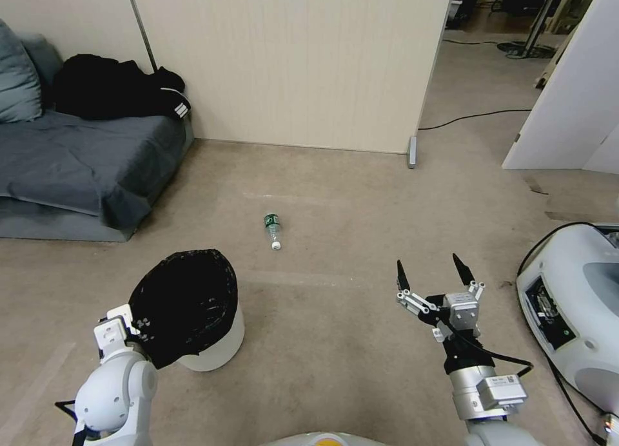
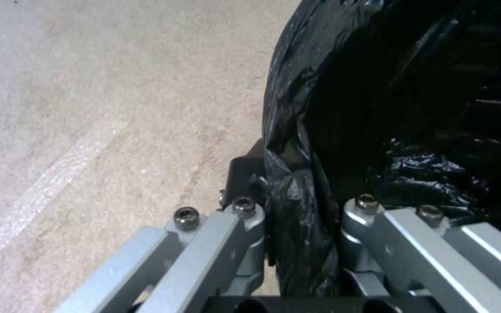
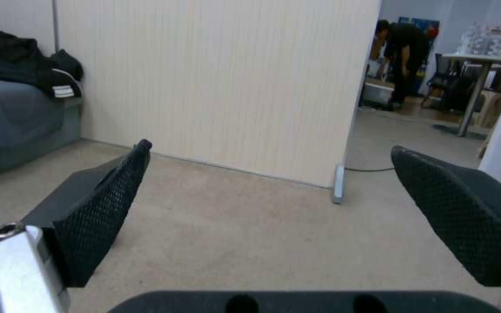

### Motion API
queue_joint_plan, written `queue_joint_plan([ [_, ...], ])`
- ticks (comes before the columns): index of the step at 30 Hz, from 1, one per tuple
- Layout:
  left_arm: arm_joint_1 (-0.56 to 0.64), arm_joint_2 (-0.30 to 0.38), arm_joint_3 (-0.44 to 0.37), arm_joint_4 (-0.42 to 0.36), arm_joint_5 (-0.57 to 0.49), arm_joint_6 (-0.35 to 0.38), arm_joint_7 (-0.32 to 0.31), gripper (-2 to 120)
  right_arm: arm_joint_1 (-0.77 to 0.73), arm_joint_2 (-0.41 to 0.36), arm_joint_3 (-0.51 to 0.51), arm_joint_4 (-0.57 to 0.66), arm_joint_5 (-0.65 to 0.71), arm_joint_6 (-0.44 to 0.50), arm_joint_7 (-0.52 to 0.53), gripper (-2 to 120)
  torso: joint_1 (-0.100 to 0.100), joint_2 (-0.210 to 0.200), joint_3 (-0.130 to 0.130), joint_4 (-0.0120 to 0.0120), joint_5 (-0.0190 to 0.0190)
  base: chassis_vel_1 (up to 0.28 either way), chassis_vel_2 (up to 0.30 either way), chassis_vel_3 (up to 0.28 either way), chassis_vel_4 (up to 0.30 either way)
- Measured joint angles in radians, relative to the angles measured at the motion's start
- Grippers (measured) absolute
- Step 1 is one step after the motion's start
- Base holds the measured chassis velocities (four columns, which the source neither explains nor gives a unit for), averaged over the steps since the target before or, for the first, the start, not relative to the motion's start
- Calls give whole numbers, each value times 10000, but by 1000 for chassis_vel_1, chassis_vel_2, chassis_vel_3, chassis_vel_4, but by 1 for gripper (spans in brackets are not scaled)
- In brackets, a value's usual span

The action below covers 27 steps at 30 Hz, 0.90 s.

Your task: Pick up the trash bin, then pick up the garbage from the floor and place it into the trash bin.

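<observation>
Trash bin (image 1: 193,317) in left pincer (image 2: 297,217), bottle (image 1: 273,229) beyond, sofa (image 1: 77,169) leftward

The trash bin (image 1: 216,349) is white, its liner glossy black. The bottle (image 1: 273,229) on the beige floor (image 1: 335,240) has a green label, apparently a white cap. The right gripper (image 1: 430,272) has black cross-hatched pads (image 3: 108,208).

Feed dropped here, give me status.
Left gripper clamped on trash bin rim. Right gripper open, empty, above floor. Bottle lies ahead on carpet, path unobstructed.
</observation>
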Motion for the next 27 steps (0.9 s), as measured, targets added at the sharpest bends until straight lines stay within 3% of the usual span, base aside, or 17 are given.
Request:
queue_joint_plan([
  [8, 208, 6, 341, -831, -75, 35, -15, 7, 52, 0, -118, 126, -415, -31, 399, 100, 1, -3, 5, -4, -34, 0, 0, 0, 0],
  [19, 543, 70, 910, -2993, -43, 56, -120, 2, 105, 0, -279, 52, -534, 500, 617, 100, 1, -3, 4, -3, -14, 0, 0, 0, 0],
  [27, 1083, 180, 1220, -3966, 234, 50, -41, 1, 104, -1, -453, 41, -416, 814, 486, 100, 1, -3, 4, -3, -12, 0, 0, 0, 0],
])
